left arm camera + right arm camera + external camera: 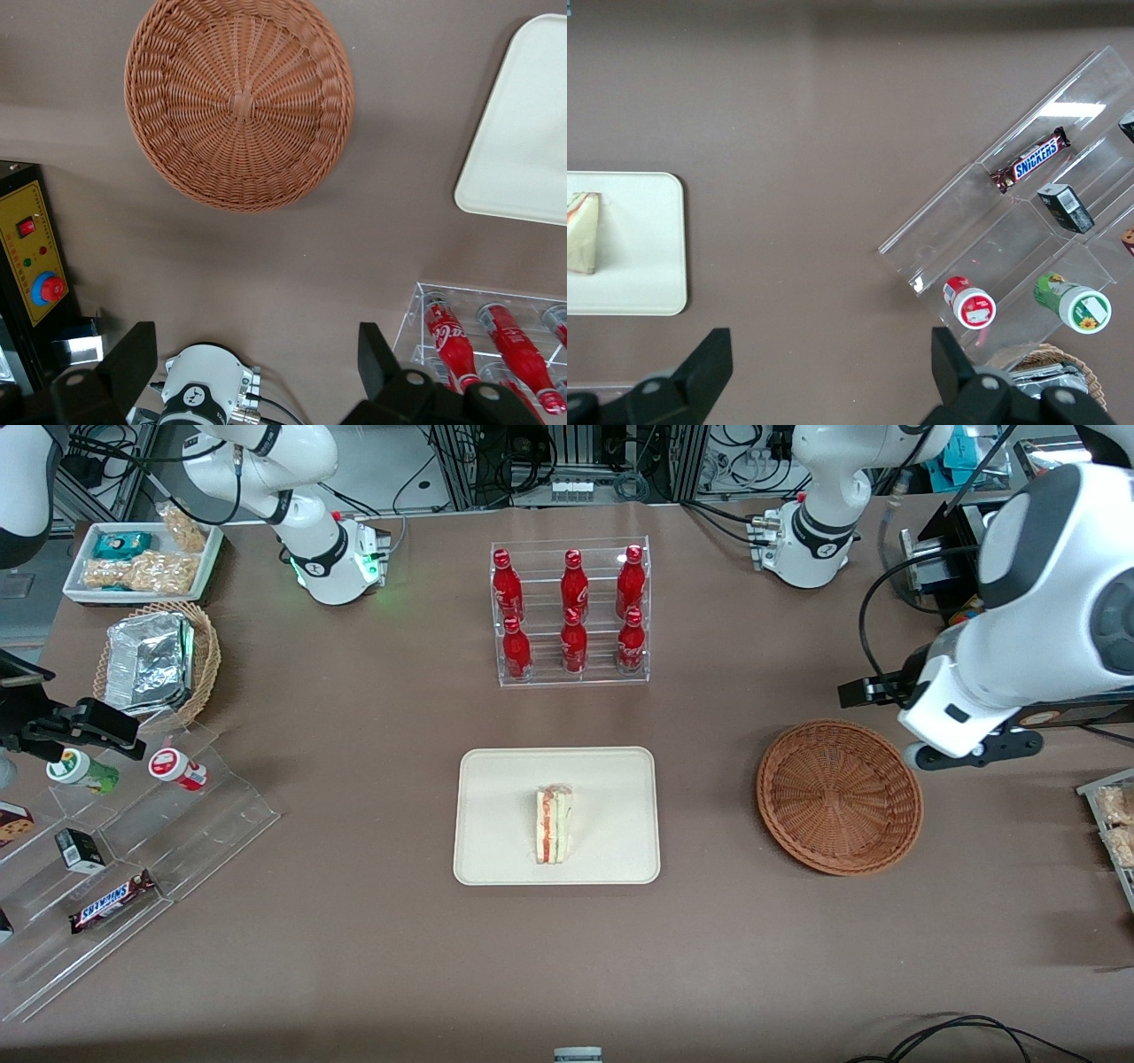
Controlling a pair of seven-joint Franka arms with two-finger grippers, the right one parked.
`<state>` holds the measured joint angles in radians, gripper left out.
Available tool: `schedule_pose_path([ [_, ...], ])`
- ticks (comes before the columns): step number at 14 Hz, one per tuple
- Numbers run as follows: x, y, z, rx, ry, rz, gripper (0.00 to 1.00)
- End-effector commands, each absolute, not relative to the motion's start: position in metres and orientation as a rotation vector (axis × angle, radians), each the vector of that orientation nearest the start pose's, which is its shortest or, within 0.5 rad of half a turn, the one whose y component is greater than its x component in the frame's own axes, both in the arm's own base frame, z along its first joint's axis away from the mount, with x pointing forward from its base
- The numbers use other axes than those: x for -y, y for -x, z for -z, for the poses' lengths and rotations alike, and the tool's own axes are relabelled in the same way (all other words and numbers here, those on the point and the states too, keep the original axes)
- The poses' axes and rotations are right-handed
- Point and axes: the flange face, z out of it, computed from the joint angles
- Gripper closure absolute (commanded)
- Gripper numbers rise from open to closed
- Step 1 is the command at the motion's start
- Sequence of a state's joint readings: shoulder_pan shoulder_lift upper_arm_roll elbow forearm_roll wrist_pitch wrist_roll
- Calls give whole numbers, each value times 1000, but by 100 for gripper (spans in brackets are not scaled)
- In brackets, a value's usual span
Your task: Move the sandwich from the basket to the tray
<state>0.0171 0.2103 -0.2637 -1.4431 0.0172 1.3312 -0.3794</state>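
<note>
The sandwich (pixel 553 824), a pale bread wedge with red and green filling, lies on the cream tray (pixel 496 779) in the middle of the table. It also shows in the right wrist view (pixel 583 232) on the tray (pixel 647 248). The round reddish-brown basket (pixel 840 797) sits beside the tray toward the working arm's end and holds nothing. My gripper (pixel 917 722) hangs open and empty above the table beside the basket's rim, a little farther from the front camera. In the left wrist view the gripper (pixel 255 345) has its fingers wide apart, with the basket (pixel 239 102) and a tray corner (pixel 523 133) below.
A clear rack of red bottles (pixel 571 611) stands farther back than the tray. A stepped acrylic shelf with snacks (pixel 133 824), a tan basket with foil containers (pixel 155 660) and a white snack tray (pixel 142 558) lie toward the parked arm's end. A black control box (pixel 31 266) stands near the basket.
</note>
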Motion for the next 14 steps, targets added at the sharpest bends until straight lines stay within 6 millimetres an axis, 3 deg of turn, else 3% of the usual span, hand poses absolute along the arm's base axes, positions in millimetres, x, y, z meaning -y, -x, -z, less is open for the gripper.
schedule_pose_path([
  [1, 108, -554, -564, 236, 3039, -406, 0],
  [6, 88, -552, -577, 227, 3042, -416, 0],
  [9, 70, -547, -598, 133, 3074, -349, 0],
  [14, 68, -526, -634, 87, 3060, -259, 0],
])
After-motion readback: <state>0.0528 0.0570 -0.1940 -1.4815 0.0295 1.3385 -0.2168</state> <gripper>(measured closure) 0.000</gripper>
